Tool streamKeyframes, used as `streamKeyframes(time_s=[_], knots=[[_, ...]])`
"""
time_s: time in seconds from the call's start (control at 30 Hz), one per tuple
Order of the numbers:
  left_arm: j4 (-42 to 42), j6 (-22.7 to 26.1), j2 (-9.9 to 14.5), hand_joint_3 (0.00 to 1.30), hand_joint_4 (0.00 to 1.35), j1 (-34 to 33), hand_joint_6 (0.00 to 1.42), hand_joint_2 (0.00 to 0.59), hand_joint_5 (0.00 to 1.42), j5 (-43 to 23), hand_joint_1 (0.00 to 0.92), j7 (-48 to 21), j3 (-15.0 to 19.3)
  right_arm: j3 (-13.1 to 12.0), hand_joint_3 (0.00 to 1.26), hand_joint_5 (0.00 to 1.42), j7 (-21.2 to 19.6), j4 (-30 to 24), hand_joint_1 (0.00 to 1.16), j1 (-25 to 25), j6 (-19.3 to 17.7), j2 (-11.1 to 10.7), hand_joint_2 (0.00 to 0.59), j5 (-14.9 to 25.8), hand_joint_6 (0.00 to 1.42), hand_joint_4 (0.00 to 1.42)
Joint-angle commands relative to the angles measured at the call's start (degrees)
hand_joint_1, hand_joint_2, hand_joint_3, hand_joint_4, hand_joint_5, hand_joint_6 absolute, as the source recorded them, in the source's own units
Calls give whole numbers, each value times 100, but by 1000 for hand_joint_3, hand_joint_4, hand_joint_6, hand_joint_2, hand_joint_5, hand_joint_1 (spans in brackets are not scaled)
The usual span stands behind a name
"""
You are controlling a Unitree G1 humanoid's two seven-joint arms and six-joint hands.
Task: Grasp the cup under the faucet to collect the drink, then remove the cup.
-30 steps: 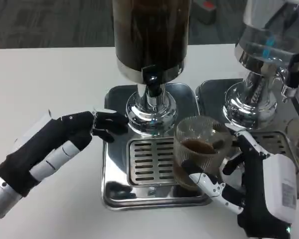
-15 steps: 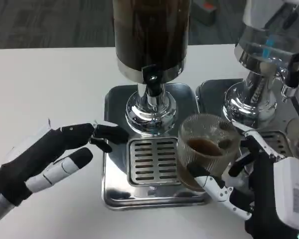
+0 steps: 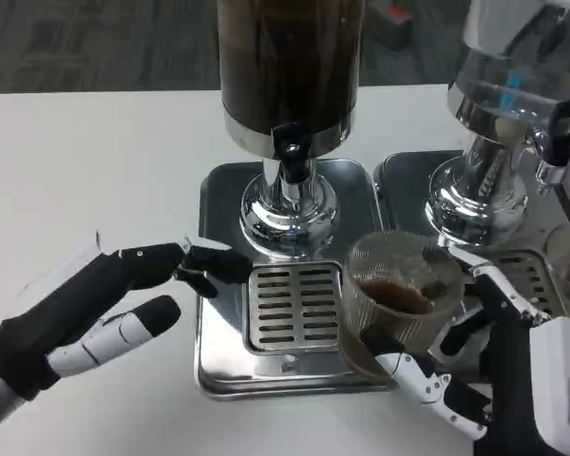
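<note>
A ribbed clear cup (image 3: 399, 290) with dark drink in its bottom sits at the right front corner of the drip tray (image 3: 223, 361), to the right of the faucet (image 3: 291, 152). My right hand (image 3: 499, 366) grips the cup, fingers wrapped around its front and right side. The dark drink dispenser (image 3: 290, 66) stands behind on its chrome base. My left hand (image 3: 114, 299) lies open at the tray's left edge, black fingertips reaching the rim beside the grille (image 3: 294, 306).
A second chrome dispenser (image 3: 499, 142) with its own tray (image 3: 541, 261) stands at the right, close behind the cup and my right hand. Bare white table (image 3: 85, 171) stretches to the left and front.
My right hand has shifted the cup slightly rightward and toward me at the tray's right corner. The left hand has drawn back slightly along the tray's left edge.
</note>
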Motion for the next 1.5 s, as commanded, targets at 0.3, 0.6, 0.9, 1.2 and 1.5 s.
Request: streamKeyframes(time_s=[0.3,0.6,0.9,1.2,1.5], knots=[[-359,-333,234,399,368,323,468,137,341,-207,0,-239,-50,11,660,998,-27,-519,596,298,-315,25,194,-32,1356,771],[-409,-1270,469,392,328,416,447,136,295,-10,0,-215,-39,18,677,998,-2,-707,661,481,-361,21,162,-51,1356,771],[-22,-2112,787,345,228,360,374,138,200,159,0,-52,-70,13,670,999,27,-848,735,638,-403,29,156,-77,1371,771],[335,-2631,1088,308,161,289,332,135,122,221,0,112,-286,3,677,1003,40,-913,796,715,-424,42,135,-119,1373,771],[381,-2643,1197,286,139,240,321,125,105,183,0,363,-397,17,670,1015,-15,-665,799,577,-404,64,135,-187,1401,761]])
